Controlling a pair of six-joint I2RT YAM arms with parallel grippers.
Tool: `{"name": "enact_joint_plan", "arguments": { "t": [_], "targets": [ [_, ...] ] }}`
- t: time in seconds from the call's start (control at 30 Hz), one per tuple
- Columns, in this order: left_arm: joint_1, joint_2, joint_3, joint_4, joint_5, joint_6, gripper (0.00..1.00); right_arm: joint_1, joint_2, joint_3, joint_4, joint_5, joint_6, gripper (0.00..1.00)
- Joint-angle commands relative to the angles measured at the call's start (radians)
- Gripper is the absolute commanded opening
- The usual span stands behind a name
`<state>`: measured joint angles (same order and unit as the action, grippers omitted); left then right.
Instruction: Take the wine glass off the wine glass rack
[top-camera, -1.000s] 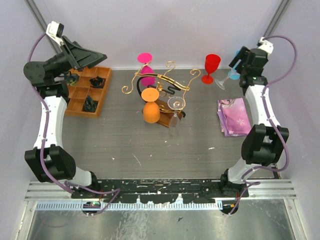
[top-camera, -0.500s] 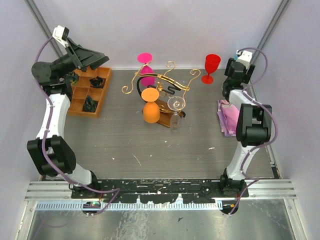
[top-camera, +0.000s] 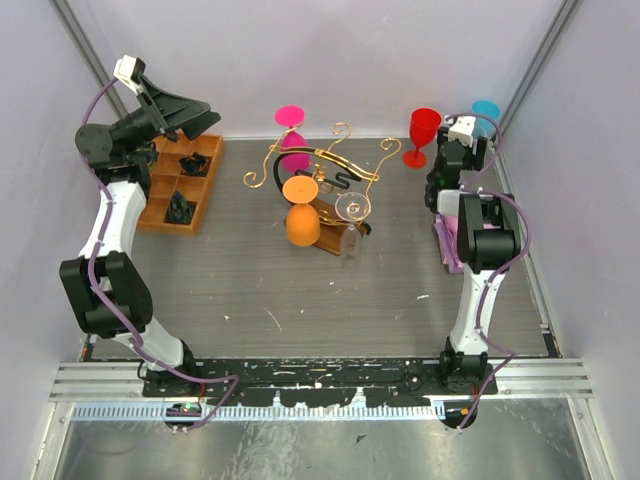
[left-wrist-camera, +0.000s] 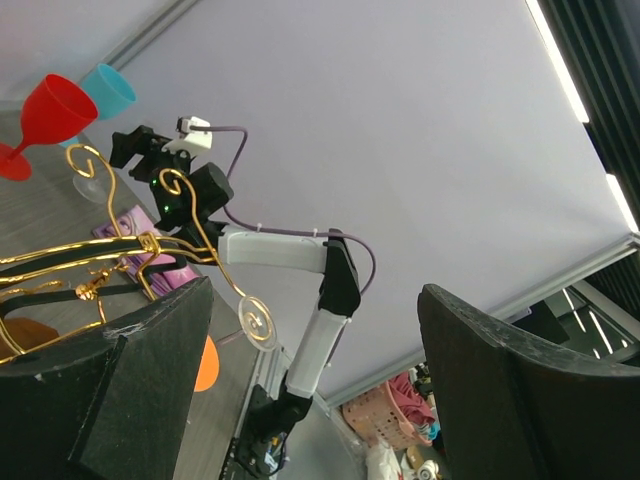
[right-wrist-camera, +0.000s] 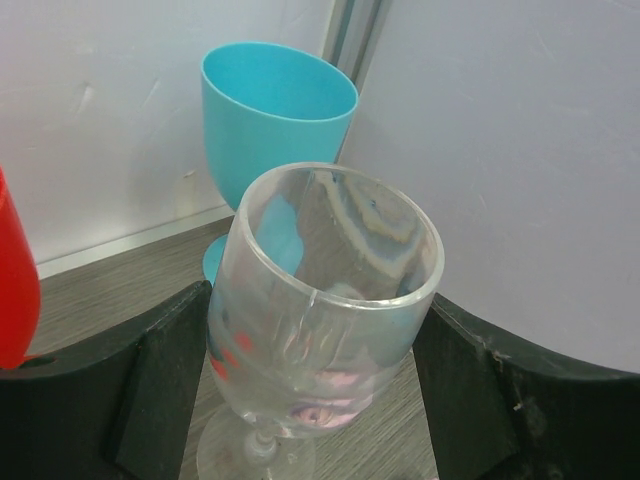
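Note:
The gold wire wine glass rack (top-camera: 318, 163) stands mid-table on its dark wooden base. An orange glass (top-camera: 301, 222), a pink glass (top-camera: 293, 140) and a clear glass (top-camera: 349, 212) hang from it upside down. My left gripper (top-camera: 203, 116) is open and empty, raised high at the back left; its wrist view shows the rack (left-wrist-camera: 150, 245) between its fingers. My right gripper (right-wrist-camera: 312, 300) is closed on the bowl of a clear wine glass (right-wrist-camera: 320, 300) standing upright on the table. In the top view, the right gripper (top-camera: 474, 140) hides that glass.
A red glass (top-camera: 423, 133) and a blue glass (top-camera: 485, 109) stand at the back right; the blue one (right-wrist-camera: 270, 110) is just behind the clear glass. A compartmented wooden tray (top-camera: 165, 207) lies at the left. A purple cloth (top-camera: 446, 242) lies under the right arm.
The right arm has folded back toward the left, uncovering the blue glass. The left arm has lowered and swung slightly right. The rack and its glasses have not moved.

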<state>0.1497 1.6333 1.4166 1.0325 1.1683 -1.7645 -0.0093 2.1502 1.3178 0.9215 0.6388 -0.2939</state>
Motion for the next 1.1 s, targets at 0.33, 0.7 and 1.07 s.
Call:
{"name": "enact_joint_plan", "arguments": {
  "t": [0.33,0.7,1.07],
  "targets": [
    [0.004,0.017,0.023,0.010,-0.002,0.015,0.90,-0.003,0.063,0.049,0.231,0.060,-0.036,0.85],
    [0.004,0.017,0.015,0.013,-0.007,0.008,0.90,0.006,-0.024,0.009,0.182,0.074,-0.006,1.00],
    [0.004,0.031,0.000,-0.002,-0.017,0.009,0.88,0.033,-0.286,-0.062,-0.035,0.020,0.124,1.00]
  ]
}}
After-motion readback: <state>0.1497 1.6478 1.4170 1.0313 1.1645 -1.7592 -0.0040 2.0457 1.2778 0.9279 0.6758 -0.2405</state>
